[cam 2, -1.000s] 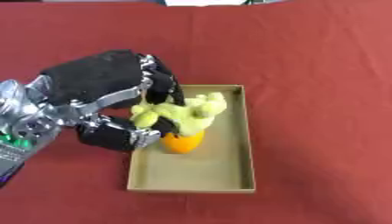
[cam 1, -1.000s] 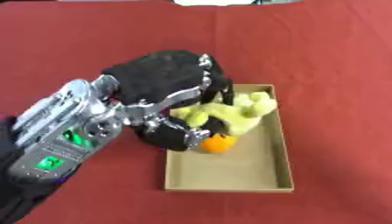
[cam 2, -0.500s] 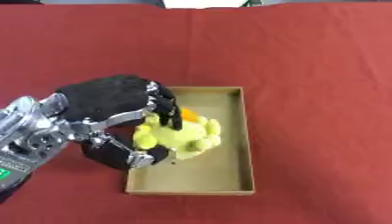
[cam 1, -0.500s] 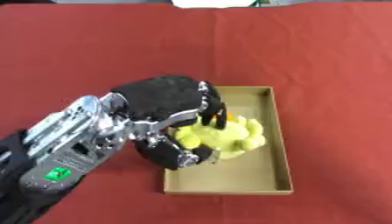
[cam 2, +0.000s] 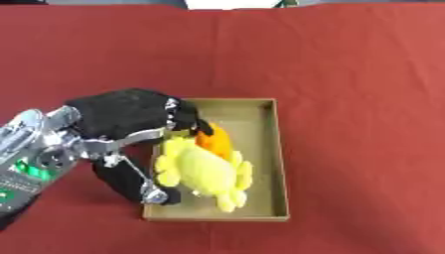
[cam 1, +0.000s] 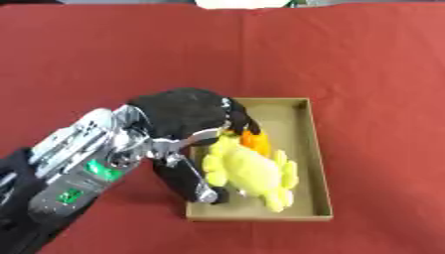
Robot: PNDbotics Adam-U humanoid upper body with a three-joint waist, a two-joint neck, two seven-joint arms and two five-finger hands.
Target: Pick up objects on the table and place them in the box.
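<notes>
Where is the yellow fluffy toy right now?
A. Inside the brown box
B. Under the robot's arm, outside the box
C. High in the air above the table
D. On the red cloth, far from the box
A. The yellow plush toy lies within the walls of the box, with the left hand at its side.

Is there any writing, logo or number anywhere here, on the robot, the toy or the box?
None can be read.
Green patches on the robot's left forearm: perhaps labels or displays, too blurred to read.
Yellow plush toy with an orange part: no text seen.
Cardboard box: plain, no print visible.
Red tablecloth: no markings.
The left hand is black, with no lettering visible.
</notes>
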